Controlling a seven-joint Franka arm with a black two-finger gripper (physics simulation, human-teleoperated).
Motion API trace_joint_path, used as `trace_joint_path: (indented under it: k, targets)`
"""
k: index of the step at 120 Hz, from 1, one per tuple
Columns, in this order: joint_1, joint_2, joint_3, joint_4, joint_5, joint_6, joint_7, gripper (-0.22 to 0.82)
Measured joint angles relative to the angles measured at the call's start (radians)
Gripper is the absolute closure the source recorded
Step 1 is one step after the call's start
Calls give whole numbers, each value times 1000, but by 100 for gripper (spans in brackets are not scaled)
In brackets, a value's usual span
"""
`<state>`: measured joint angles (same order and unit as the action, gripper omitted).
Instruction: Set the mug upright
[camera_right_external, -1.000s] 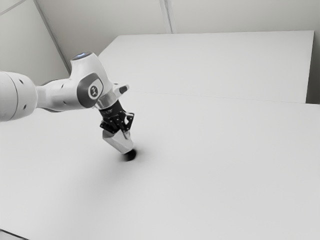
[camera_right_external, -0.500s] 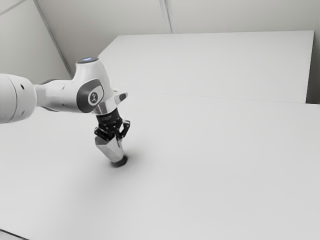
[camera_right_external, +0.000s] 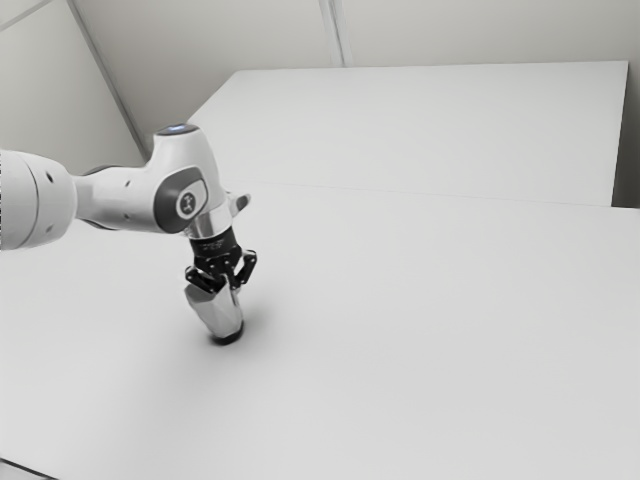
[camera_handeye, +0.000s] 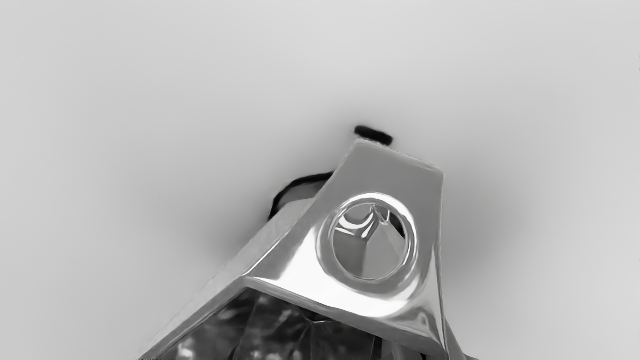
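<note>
- Exterior view: shows the arm (camera_right_external: 105, 198) entering from the exterior view's left, bending down over the white desk (camera_right_external: 420, 330).
- Points the black hand (camera_right_external: 234, 288) down, just slightly off vertical.
- Grasps the mug (camera_right_external: 219, 312) at its rim end, with fingers closed on the wall; can't make out the exact contact spots.
- Places the mug directly under the hand, well toward the exterior view's left on the desk.
- Leans the mug: not fully upright, open end up and toward the exterior view's left, black base (camera_right_external: 227, 338) down and toward the right.
- Sits at or just above the desk at the base; can't tell if touching.
- Casts a soft dark shadow around the base.
- Wrist view: shows the mug's shiny grey side panel, with 1 large round hole (camera_handeye: 371, 240) in it.
- Puts the wide open end nearest the hand, dark inside; narrows away toward the base, with 2 bits of black edge showing.
- Exterior view: has 1 more pale surface (camera_right_external: 430, 125) beyond the desk, with walls (camera_right_external: 230, 30) behind.
</note>
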<state>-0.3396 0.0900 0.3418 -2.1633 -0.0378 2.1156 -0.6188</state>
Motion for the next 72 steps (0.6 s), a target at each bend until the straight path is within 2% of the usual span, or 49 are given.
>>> trace_joint_path:
  k: [68, 72]
  targets:
    - [0, 63, 1, 36, -53, 27, -52, 78]
    - [0, 64, 2, 37, -55, 27, -50, 73]
